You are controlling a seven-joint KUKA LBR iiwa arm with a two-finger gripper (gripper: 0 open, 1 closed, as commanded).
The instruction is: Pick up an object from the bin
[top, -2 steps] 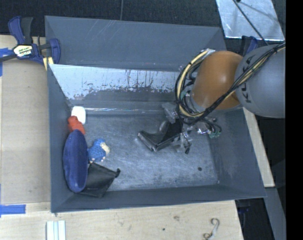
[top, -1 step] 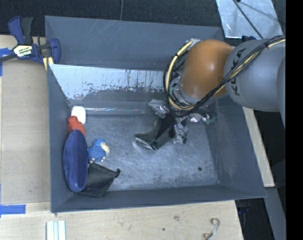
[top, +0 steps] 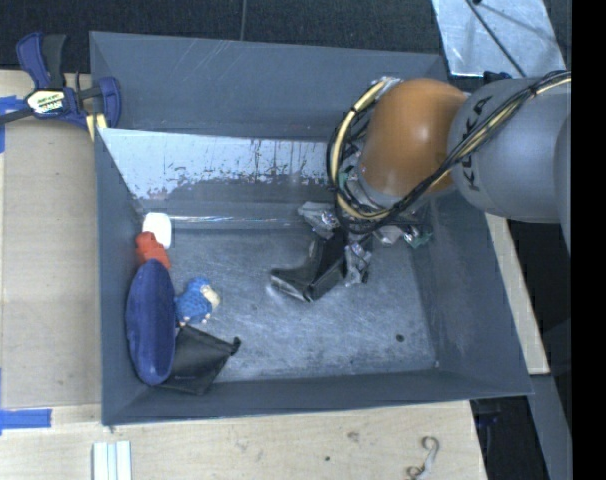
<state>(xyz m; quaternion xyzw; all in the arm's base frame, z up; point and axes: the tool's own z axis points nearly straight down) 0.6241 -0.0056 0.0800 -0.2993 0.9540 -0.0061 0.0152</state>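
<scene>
as far as i can read it from my console, the jaws sit low near the middle of the bin, a little toward its right half. their dark tips are down at or just above the scuffed grey floor, and i cannot tell whether they touch it. i also cannot tell whether they are wide or narrow, since the dark parts run together from this angle. they stand over bare metal.

just above them the wrist carries a loop of black and yellow cables and a rounded orange cover. the grey arm comes in over the bin's right wall.

the loose things lie well apart from the jaws, gathered along the left wall. a dark blue oblong thing lies lengthwise against that wall. at its far end are an orange piece and a white piece, touching one another; i cannot tell whether they belong to the blue thing. just beside the blue thing, on the side nearer the jaws, is a small blue, white and yellow toy. below the toy, in the near left corner, a flat black thing lies tucked against the blue one's near end.
</scene>
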